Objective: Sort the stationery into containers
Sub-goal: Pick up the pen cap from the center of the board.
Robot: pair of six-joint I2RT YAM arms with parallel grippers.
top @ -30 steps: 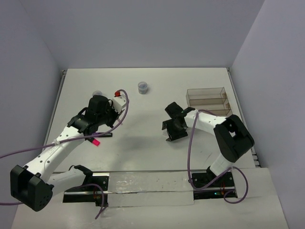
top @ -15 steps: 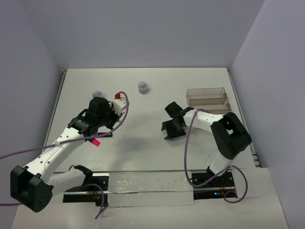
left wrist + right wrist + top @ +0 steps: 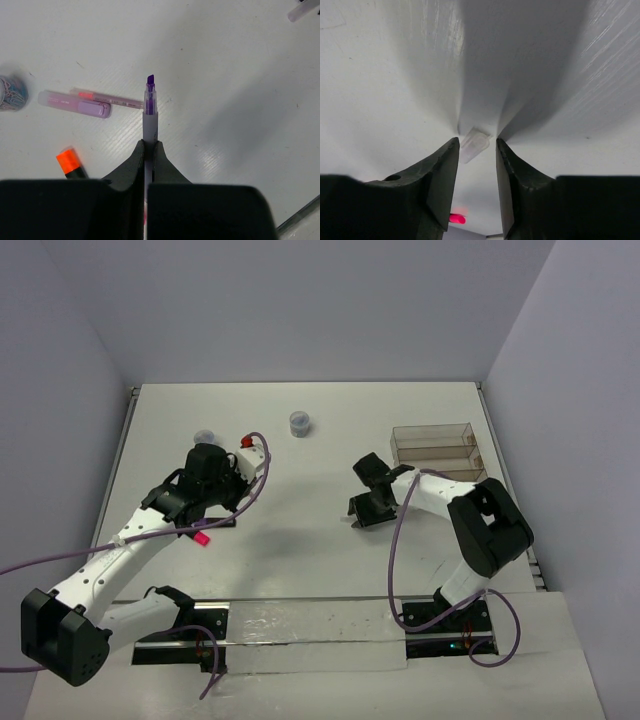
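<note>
Top external gives me a white table (image 3: 300, 550) boxed in by pale lavender walls (image 3: 300, 310), with a shiny strip (image 3: 300, 625) along the near edge by the arm bases. The tray (image 3: 432, 427), smoky and clear, stands at the far right, its long compartments side by side. One jar (image 3: 299, 422) sits alone toward the back. A second jar (image 3: 205, 436) sits just beyond the left arm, well apart from the tray.

Through the left wrist I see the left gripper (image 3: 150, 145) pressed together on a purple marker (image 3: 150, 117), with the chisel tip pointing out past the fingers above the table. The surface there is finely ridged and lightly scuffed, with a soft shadow to the right. Just left of the tip lie a pink marker (image 3: 75, 104) and a thin pen (image 3: 107, 99), close alongside each other. A black marker (image 3: 70, 164) shows its orange end nearer the gripper.

On the right wrist, the right gripper (image 3: 476, 141) sits low at the table, fingers parted, with the white piece (image 3: 472, 146) lying between the tips. I cannot tell whether either tip touches it.
</note>
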